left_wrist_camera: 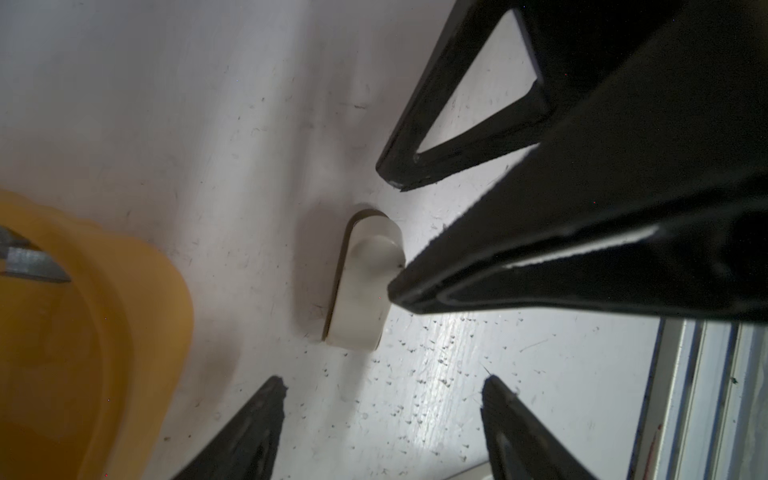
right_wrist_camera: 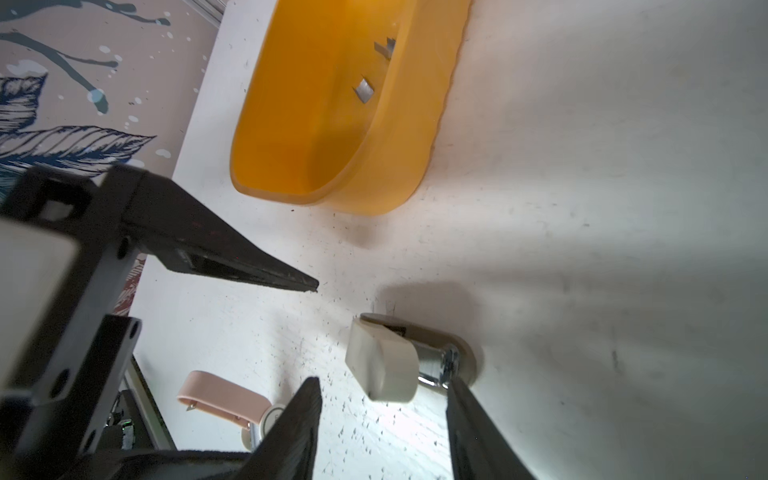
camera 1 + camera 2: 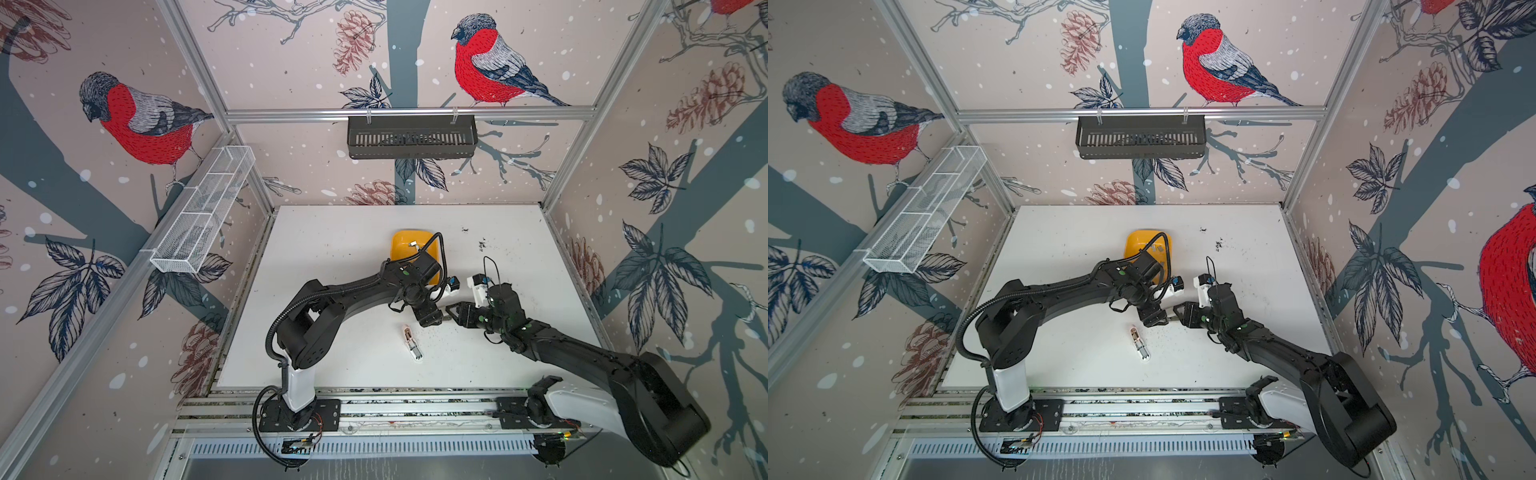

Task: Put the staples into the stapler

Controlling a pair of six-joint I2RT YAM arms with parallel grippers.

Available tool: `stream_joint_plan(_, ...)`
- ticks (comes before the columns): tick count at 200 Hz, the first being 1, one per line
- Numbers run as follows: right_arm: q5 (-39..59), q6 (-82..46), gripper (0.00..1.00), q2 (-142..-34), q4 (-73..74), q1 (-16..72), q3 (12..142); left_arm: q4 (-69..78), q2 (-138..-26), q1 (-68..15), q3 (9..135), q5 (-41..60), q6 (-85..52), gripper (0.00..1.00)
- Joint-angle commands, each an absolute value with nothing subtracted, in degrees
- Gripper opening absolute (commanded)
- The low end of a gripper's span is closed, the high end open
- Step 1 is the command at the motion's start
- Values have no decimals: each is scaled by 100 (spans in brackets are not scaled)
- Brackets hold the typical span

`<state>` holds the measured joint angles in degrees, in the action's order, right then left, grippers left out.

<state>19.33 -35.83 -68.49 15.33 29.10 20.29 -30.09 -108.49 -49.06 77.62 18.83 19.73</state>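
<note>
A cream mini stapler (image 2: 382,361) lies on the white table, its metal magazine (image 2: 436,365) showing at one end. My right gripper (image 2: 382,384) is open, its tips on either side of the stapler's near end and apart from it. My left gripper (image 1: 384,386) hangs open just above the same stapler (image 1: 365,282), holding nothing. In both top views the two grippers (image 3: 434,319) (image 3: 452,312) meet tip to tip at mid-table and largely cover the stapler. Grey staples (image 2: 365,89) lie in the yellow bowl (image 2: 291,124); one strip (image 1: 29,262) also shows in the left wrist view.
A second mini stapler (image 3: 412,343), pink and white, lies hinged open nearer the front edge. The yellow bowl (image 3: 401,245) sits behind the left arm's wrist. Loose bits of staple speckle the table (image 3: 332,257) around the grippers. A black basket (image 3: 411,137) and a white wire basket (image 3: 203,208) hang on the walls.
</note>
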Motion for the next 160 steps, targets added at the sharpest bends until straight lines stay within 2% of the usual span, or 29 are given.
stream_joint_plan(1,1434,-3641,48,-7016,1654,2932,2058,-3185,-10987,-4909,7864,1802,2259,74)
stream_joint_plan(69,1301,-3666,37,-7154,1669,2930,1995,-2848,-11285,-4979,7988,1670,2317,67)
stream_joint_plan(101,1432,-3605,38,-6954,1623,2906,1962,-2647,-11368,-5001,8027,1559,2337,67)
stream_joint_plan(160,1768,-3612,43,-5955,1292,2666,1686,-2628,-11600,-5049,8148,1739,2420,67)
